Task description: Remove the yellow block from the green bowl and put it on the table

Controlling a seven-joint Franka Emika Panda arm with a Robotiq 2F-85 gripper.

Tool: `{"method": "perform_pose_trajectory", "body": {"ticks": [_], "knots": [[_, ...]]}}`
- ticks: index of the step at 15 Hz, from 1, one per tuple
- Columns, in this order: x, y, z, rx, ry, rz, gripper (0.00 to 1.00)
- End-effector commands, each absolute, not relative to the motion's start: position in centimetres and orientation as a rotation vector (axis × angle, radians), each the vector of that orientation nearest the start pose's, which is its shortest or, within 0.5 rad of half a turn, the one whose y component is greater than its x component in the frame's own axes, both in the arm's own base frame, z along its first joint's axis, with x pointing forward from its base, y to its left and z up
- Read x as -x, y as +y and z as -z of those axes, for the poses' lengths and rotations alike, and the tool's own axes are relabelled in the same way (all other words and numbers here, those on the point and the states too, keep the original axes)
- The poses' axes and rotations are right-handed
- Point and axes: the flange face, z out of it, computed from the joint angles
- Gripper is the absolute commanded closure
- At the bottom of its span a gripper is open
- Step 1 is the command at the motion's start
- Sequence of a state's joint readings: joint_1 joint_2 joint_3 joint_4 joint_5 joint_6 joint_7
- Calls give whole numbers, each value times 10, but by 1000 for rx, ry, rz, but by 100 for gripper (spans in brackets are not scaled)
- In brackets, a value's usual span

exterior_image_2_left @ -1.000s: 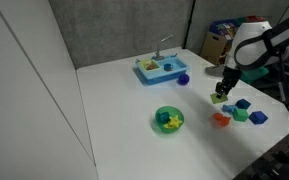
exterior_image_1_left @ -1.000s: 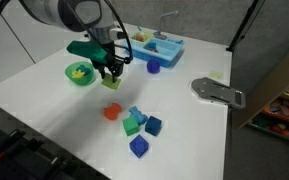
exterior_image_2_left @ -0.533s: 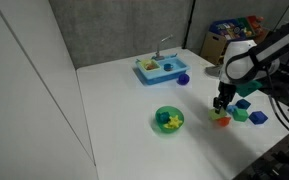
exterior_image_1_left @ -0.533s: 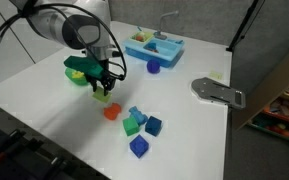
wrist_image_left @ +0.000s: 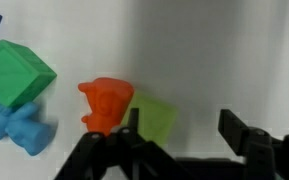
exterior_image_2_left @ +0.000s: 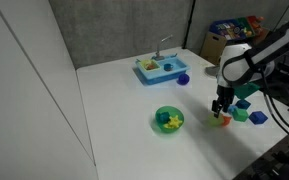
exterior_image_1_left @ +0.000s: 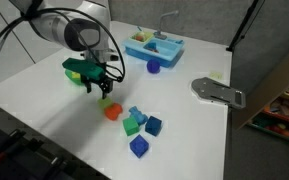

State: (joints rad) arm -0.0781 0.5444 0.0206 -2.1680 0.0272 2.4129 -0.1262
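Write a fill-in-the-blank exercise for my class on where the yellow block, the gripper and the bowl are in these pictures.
1. In the wrist view, the yellow block lies on the white ____.
2. The toy block right beside it is coloured ____.
3. The gripper has its jaws ____.
4. In an exterior view, the round bowl is coloured ____.

Missing words: table; orange-red; open; green.
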Motion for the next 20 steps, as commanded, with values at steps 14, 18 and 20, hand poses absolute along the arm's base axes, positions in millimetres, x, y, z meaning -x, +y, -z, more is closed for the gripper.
{"method": "perform_pose_trajectory", "body": {"ticks": [14, 18, 20], "knots": [[-546, 22, -256, 3097, -97, -236, 0], [-544, 36, -301, 3114, -36, -185, 0], [-540, 45, -326, 3118, -2, -174, 0]]}}
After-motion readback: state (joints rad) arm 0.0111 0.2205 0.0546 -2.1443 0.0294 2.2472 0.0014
